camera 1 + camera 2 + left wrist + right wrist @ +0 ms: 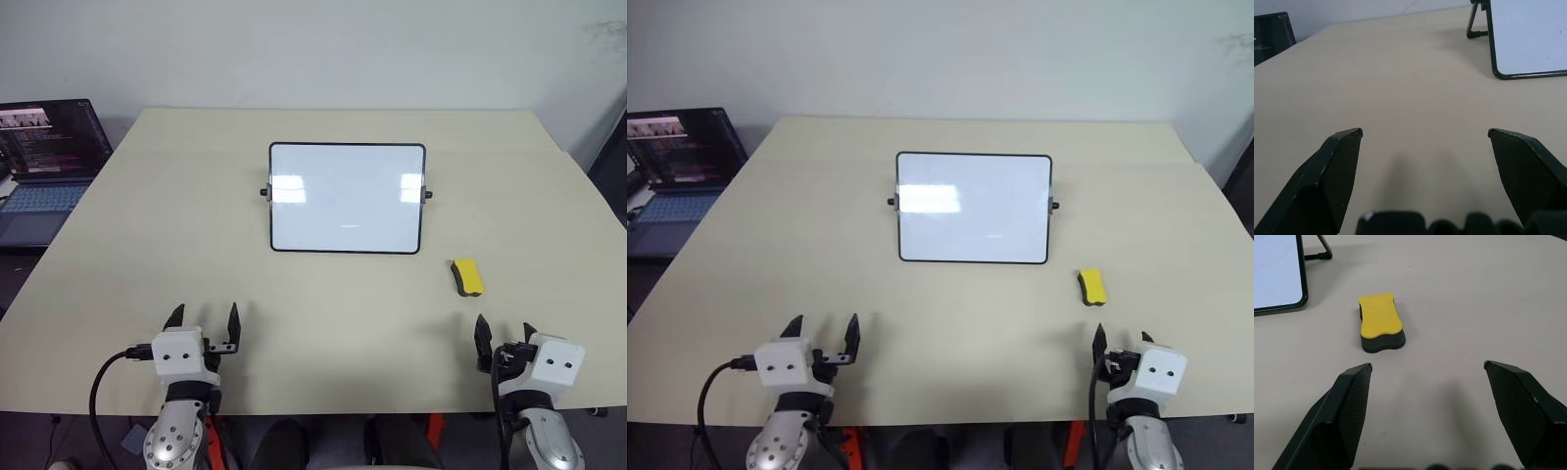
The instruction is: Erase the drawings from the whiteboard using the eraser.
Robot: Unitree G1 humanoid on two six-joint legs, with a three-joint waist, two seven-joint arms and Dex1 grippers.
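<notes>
Noted the whiteboard standing propped and tilted back near the middle of the counter, black frame with small side knobs, stand leg seen behind it in the wrist views. Found the board's white face glossy with light reflections; made out only a very faint short mark near the centre, and could not tell any drawings apart on it. Located the eraser lying flat on the counter, yellow side up and dark felt down, just off the board's lower right corner and apart from it, not touching anything else. Observed the left gripper at the near edge of the counter on the left, pointing forward, jaws spread wide with nothing between them, well apart from the board. Observed the right gripper at the near edge on the right, likewise released, jaws wide and empty, with the eraser lying ahead of it and slightly toward the board, not touched. Recorded a laptop with lit screen on a lower surface beyond the counter's far left corner.
</notes>
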